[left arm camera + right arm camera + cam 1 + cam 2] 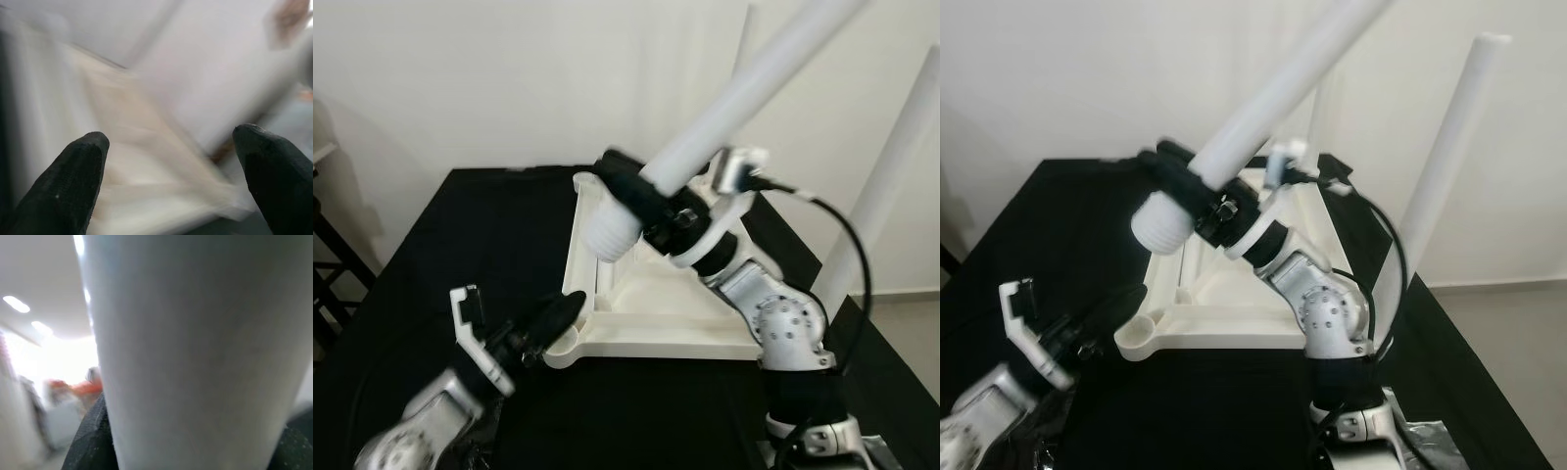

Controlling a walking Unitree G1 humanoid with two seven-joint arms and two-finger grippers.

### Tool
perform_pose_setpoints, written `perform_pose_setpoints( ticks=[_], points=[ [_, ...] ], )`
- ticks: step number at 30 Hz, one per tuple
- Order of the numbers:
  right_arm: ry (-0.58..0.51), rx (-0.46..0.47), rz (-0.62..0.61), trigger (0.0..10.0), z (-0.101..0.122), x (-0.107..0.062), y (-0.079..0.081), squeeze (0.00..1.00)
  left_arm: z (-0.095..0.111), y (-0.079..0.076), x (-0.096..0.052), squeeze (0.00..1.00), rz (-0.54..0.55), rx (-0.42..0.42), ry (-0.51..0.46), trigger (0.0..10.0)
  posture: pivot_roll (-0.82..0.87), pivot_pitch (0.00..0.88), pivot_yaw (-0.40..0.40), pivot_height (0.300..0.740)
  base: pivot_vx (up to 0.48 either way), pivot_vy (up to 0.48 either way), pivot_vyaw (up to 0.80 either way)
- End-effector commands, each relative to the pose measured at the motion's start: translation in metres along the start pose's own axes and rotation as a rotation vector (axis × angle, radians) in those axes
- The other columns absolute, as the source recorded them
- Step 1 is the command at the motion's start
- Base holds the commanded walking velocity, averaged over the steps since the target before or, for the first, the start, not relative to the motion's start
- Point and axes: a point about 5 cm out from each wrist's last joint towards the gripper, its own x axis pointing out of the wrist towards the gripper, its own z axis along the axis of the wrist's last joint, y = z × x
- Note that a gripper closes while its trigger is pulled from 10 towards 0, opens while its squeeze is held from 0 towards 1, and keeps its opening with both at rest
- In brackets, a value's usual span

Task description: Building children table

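Observation:
A white plastic table top (656, 348) lies upside down on the black table (480, 225). My right gripper (641, 201) is shut on a long white leg (734, 98), held tilted, its ribbed screw end (607, 230) hanging over the table top's far left part. In the right wrist view the leg (195, 357) sits between the black fingers (90, 440). My left gripper (553, 318) is open beside the near left corner socket (563, 345). Through the left wrist view the fingers (73, 186) stand apart before the blurred cream plastic. Another white leg (886, 186) stands upright at the right.
A white wall rises behind the black table. A dark rack (333, 264) stands at the left edge. The floor (1498, 304) shows past the table's right side. Crinkled plastic (1430, 431) lies near my right arm's base.

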Motion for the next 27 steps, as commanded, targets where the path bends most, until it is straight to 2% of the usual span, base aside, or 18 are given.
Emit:
perform_pose_setpoints(
  ticks=[1, 2, 3, 5, 7, 10, 11, 12, 14, 15, 17, 18, 22, 27],
  points=[
    [0.065, -0.072, -0.059, 10.0, -0.009, 0.000, -0.006, 0.00, 0.001, 0.011, 0.004, 0.00, 0.147, 0.077, -0.023, 10.0, 0.02, 0.000, -0.027, 0.740, 0.000, 0.000, 0.00],
    [0.121, -0.112, -0.093, 10.0, -0.016, -0.002, -0.009, 0.00, 0.005, 0.013, 0.008, 0.00, 0.200, 0.110, -0.046, 10.0, 0.02, 0.000, -0.028, 0.740, 0.000, 0.000, 0.00],
    [0.121, -0.112, -0.093, 10.0, -0.016, -0.002, -0.009, 0.00, 0.005, 0.013, 0.008, 0.00, 0.200, 0.110, -0.046, 10.0, 0.02, 0.000, -0.028, 0.740, 0.000, 0.000, 0.00],
    [0.219, -0.195, -0.136, 10.0, -0.030, -0.006, -0.013, 0.00, 0.008, 0.010, 0.017, 0.00, 0.245, 0.210, -0.044, 10.0, 0.01, 0.000, -0.028, 0.740, 0.000, 0.000, 0.00],
    [0.219, -0.195, -0.136, 10.0, -0.030, -0.006, -0.013, 0.00, 0.008, 0.010, 0.017, 0.00, 0.245, 0.210, -0.044, 10.0, 0.01, 0.000, -0.028, 0.740, 0.000, 0.000, 0.00],
    [0.301, -0.240, -0.127, 10.0, -0.044, -0.014, -0.012, 0.00, 0.009, 0.000, 0.027, 0.00, 0.325, 0.433, -0.030, 10.0, 0.02, 0.026, -0.038, 0.740, 0.000, 0.000, 0.00],
    [0.307, -0.242, -0.122, 10.0, -0.045, -0.015, -0.011, 0.00, 0.010, -0.001, 0.027, 0.00, 0.350, 0.469, -0.039, 10.0, 0.02, 0.026, -0.038, 0.740, 0.000, 0.000, 0.00],
    [0.307, -0.242, -0.122, 10.0, -0.045, -0.015, -0.011, 0.00, 0.010, -0.001, 0.027, 0.00, 0.350, 0.469, -0.039, 10.0, 0.02, 0.026, -0.038, 0.740, 0.000, 0.000, 0.00],
    [0.300, -0.228, -0.091, 10.0, -0.042, -0.018, -0.010, 0.00, 0.015, 0.000, 0.024, 0.00, 0.408, 0.553, -0.045, 10.0, 0.03, 0.049, -0.044, 0.740, 0.000, 0.000, 0.40],
    [0.300, -0.228, -0.091, 10.0, -0.042, -0.018, -0.010, 0.00, 0.015, 0.000, 0.024, 0.00, 0.408, 0.553, -0.045, 10.0, 0.03, 0.049, -0.044, 0.740, 0.000, 0.000, 0.79],
    [0.297, -0.241, -0.034, 10.0, -0.039, -0.017, -0.007, 0.00, 0.017, 0.002, 0.017, 0.00, 0.476, 0.646, -0.058, 10.0, 0.04, 0.104, -0.052, 0.740, 0.000, 0.000, 0.79],
    [0.296, -0.248, -0.017, 10.0, -0.038, -0.016, -0.006, 0.00, 0.017, 0.002, 0.014, 0.00, 0.498, 0.675, -0.062, 10.0, 0.04, 0.104, -0.052, 0.740, 0.000, 0.000, 0.79],
    [0.289, -0.255, 0.011, 10.0, -0.035, -0.014, -0.004, 0.00, 0.018, 0.001, 0.008, 0.00, 0.523, 0.701, -0.069, 10.0, 0.05, 0.128, -0.050, 0.740, 0.000, 0.000, 0.79],
    [0.282, -0.268, 0.068, 10.0, -0.032, -0.008, -0.004, 0.00, 0.021, -0.002, 0.000, 0.00, 0.552, 0.784, -0.065, 10.0, 0.07, 0.170, -0.042, 0.740, 0.000, 0.000, 0.79]
  ],
)
